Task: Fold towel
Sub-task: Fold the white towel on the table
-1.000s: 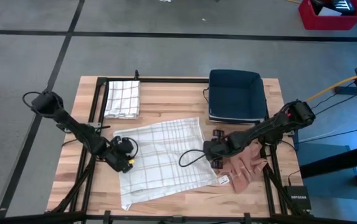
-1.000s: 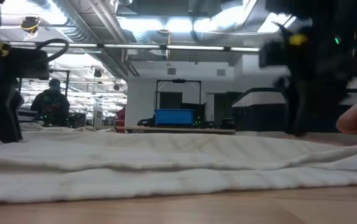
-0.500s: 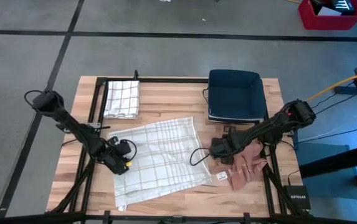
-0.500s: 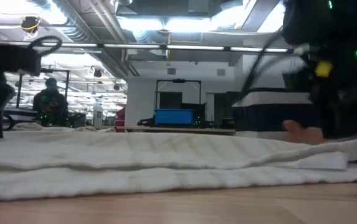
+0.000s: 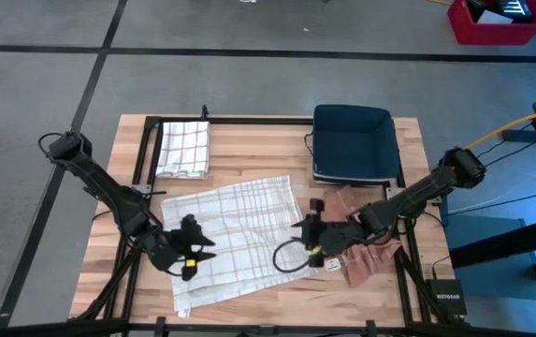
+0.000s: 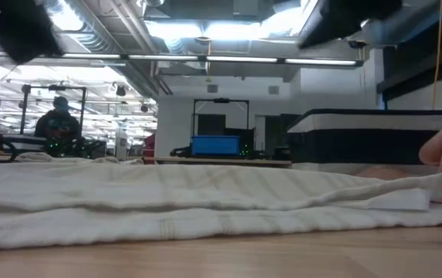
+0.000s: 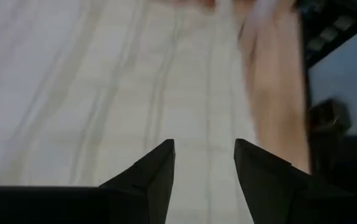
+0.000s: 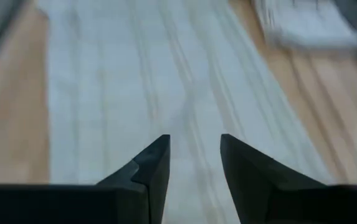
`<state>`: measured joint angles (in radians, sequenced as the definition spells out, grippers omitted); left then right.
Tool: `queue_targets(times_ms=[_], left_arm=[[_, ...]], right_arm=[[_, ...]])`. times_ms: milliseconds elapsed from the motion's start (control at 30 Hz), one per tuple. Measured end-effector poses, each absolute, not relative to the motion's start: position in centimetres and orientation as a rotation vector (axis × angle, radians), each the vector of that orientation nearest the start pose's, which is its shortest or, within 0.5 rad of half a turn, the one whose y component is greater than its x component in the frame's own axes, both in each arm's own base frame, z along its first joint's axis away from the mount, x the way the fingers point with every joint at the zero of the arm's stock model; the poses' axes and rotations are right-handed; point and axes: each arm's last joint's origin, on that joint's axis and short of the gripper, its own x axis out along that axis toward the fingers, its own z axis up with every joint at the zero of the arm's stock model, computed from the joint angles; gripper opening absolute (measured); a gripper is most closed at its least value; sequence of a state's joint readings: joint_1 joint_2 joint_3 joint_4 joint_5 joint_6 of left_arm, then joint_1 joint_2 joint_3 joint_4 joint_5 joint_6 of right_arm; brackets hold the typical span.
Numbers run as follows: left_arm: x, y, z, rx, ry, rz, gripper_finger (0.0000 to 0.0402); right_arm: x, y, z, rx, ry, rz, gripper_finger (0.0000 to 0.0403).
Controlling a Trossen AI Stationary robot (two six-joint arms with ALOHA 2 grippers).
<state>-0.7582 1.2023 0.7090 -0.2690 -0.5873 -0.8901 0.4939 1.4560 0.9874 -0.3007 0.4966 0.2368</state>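
Note:
The white plaid towel point(image 5: 235, 234) lies spread flat on the wooden table point(image 5: 249, 154), seen edge-on in the low view point(image 6: 205, 205). My left gripper point(image 5: 208, 248) hovers open over the towel's left near part, slanting down; in the left wrist view point(image 7: 204, 162) only the towel's surface shows between its fingers. My right gripper point(image 5: 307, 234) hovers open over the towel's right edge, also slanting down, with nothing between its fingers point(image 8: 195, 155). Both are raised clear of the cloth.
A folded plaid towel point(image 5: 183, 148) lies at the back left. A navy bin point(image 5: 354, 142) stands at the back right. A crumpled pink-brown cloth point(image 5: 370, 253) lies right of the spread towel, under my right arm. A dark frame rail point(image 5: 146, 159) runs along the left side.
Both grippers have risen off the towel, tipped from pointing down to a shallower slant and drifted toward each other, leaving the low view upward. The towel has slid a little toward the table's left and still lies flat.

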Motion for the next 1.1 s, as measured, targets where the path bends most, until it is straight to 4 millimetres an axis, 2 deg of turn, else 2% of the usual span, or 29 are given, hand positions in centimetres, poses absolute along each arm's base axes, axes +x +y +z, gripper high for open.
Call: queue_targets(times_ms=[167, 267, 400, 467, 533, 700, 867, 967, 1100], left_arm=[[20.0, -14.5, 23.3, -0.207, 0.392, 0.207, 0.0159], [21.1, -13.7, 24.1, -0.121, 0.339, 0.199, 0.0170], [22.0, -14.0, 26.4, -0.088, 0.362, 0.056, 0.0208], [21.8, -14.7, 27.6, -0.087, 0.425, -0.011, 0.0231], [21.2, -15.4, 28.1, -0.093, 0.534, -0.018, 0.0246], [19.0, -18.4, 26.0, -0.147, 0.836, 0.034, 0.0250], [17.0, -22.0, 22.5, -0.272, 1.086, 0.051, 0.0239], [16.0, -23.7, 20.7, -0.324, 1.190, 0.069, 0.0233], [15.2, -25.1, 19.1, -0.331, 1.232, 0.098, 0.0226]], right_arm=[[29.2, 13.7, 25.9, -0.146, 0.436, -0.032, 0.0145], [29.6, 13.7, 26.9, -0.143, 0.340, -0.029, 0.0145], [29.1, 14.2, 27.3, -0.210, 0.384, 0.014, 0.0159], [28.4, 15.0, 27.8, -0.219, 0.439, 0.034, 0.0175], [27.6, 15.7, 27.7, -0.227, 0.520, 0.048, 0.0194], [25.4, 16.6, 26.0, -0.215, 0.720, 0.015, 0.0235], [24.4, 16.7, 23.0, -0.162, 0.826, -0.059, 0.0243], [24.2, 16.6, 21.1, -0.147, 0.885, -0.075, 0.0238], [24.0, 16.5, 19.4, -0.176, 0.944, -0.079, 0.0234]])
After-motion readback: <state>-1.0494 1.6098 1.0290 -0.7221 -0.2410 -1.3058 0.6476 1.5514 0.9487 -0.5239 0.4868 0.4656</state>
